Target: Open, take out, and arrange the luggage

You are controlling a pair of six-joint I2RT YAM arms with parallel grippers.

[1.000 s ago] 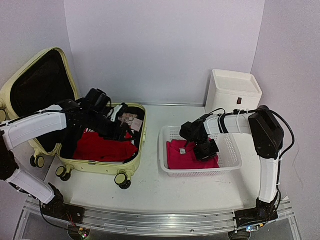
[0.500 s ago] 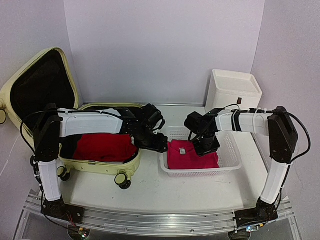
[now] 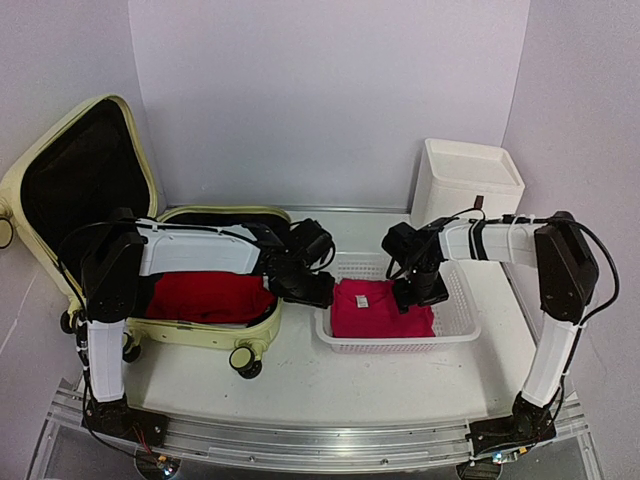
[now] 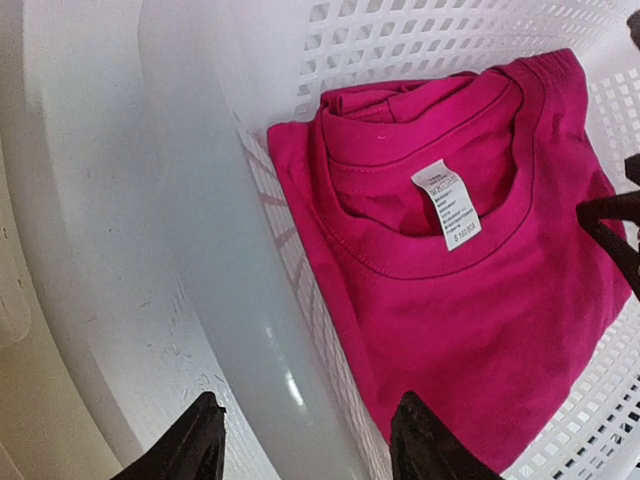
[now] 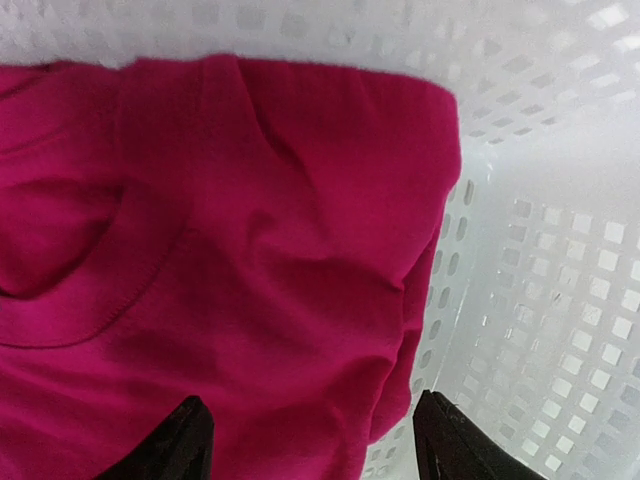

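Observation:
The pale yellow-green luggage (image 3: 200,335) lies open at the left with its lid propped up. A red garment (image 3: 205,297) sits in its lower half. A folded magenta shirt (image 3: 380,310) lies in the white mesh basket (image 3: 395,343). My left gripper (image 3: 318,292) reaches across from the luggage and hangs open over the basket's left rim (image 4: 230,250), which lies between its fingertips (image 4: 420,440). Above the shirt's right edge (image 5: 420,300), my right gripper (image 3: 425,290) stands open. It holds nothing.
A white box (image 3: 468,185) stands at the back right behind the basket. The luggage's caster wheels (image 3: 245,360) stick out toward the table's front edge. The basket's mesh wall (image 5: 540,300) is close on the right of my right gripper.
My left arm swung right from inside the luggage to the basket's left rim. My right gripper opened and let go of the magenta shirt, which now lies flatter in the basket.

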